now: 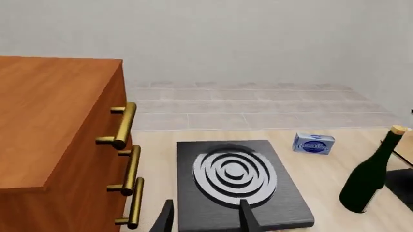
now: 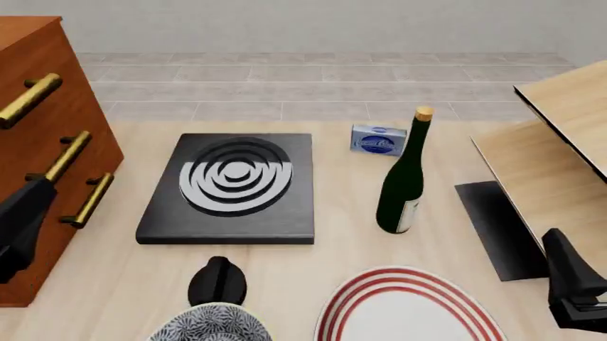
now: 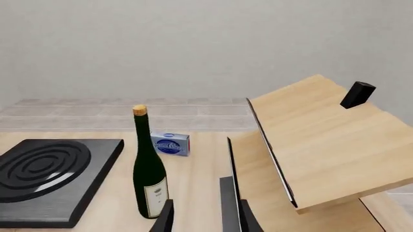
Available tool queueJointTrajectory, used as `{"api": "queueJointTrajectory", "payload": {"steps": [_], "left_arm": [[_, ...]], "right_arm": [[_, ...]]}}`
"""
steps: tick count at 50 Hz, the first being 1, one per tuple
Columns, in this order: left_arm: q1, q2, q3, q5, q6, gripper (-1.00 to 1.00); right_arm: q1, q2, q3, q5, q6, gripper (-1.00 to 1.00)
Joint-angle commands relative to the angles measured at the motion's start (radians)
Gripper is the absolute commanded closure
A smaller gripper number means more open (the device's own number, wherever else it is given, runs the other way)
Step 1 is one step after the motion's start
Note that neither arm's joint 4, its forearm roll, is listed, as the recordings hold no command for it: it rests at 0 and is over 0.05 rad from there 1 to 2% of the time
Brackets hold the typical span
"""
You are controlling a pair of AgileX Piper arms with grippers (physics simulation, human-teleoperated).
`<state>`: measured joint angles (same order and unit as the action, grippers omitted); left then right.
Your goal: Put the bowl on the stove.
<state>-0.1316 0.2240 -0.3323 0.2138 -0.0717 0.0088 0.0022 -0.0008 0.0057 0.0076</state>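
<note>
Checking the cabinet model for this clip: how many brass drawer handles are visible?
3, all on the wooden cabinet front, at the table's left: top handle, middle handle, lowest handle. None appear hidden.

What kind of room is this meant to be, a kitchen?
Probably a mock kitchen in a simulator: a black stove with ringed burner on a pale wooden table, a patterned bowl, a red-ringed plate and a wine bottle.

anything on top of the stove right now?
No. The stove shows only its silver rings, all uncovered. The bowl sits on the table in front of it, cut off by the frame edge.
</note>
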Motion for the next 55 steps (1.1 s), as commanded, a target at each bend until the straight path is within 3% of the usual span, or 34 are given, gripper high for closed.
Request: {"api": "queueJointTrajectory", "payload": {"steps": [1, 4, 13, 19, 23, 41, 55], "left_arm": [[-0.114, 0.176, -0.175, 0.158, 0.002, -1.00], [-0.151, 0.228, -0.198, 0.210, -0.028, -1.00], [-0.197, 0.276, -0.262, 0.360, -0.017, -1.00], [-0.182, 0.301, -0.268, 0.414, -0.016, -1.00], [-0.171, 0.308, -0.253, 0.443, 0.021, -1.00], [-0.225, 0.337, -0.089, 0.415, -0.063, -1.00], [-0.273, 0.321, -0.040, 0.428, -0.103, -1.00]], "right_arm": [[0.000, 0.000, 0.000, 0.000, 0.003, -1.00], [0.003, 0.000, 0.000, 0.000, 0.002, -1.00], [0.005, 0.003, -0.002, 0.000, -0.002, -1.00], [0.010, 0.005, -0.002, 0.001, -0.006, -1.00], [0.010, 0.005, -0.002, 0.001, -0.008, -1.00], [0.008, 0.005, -0.003, -0.001, -0.004, -1.00], [0.011, 0.004, -0.005, 0.000, -0.008, -1.00]]}}
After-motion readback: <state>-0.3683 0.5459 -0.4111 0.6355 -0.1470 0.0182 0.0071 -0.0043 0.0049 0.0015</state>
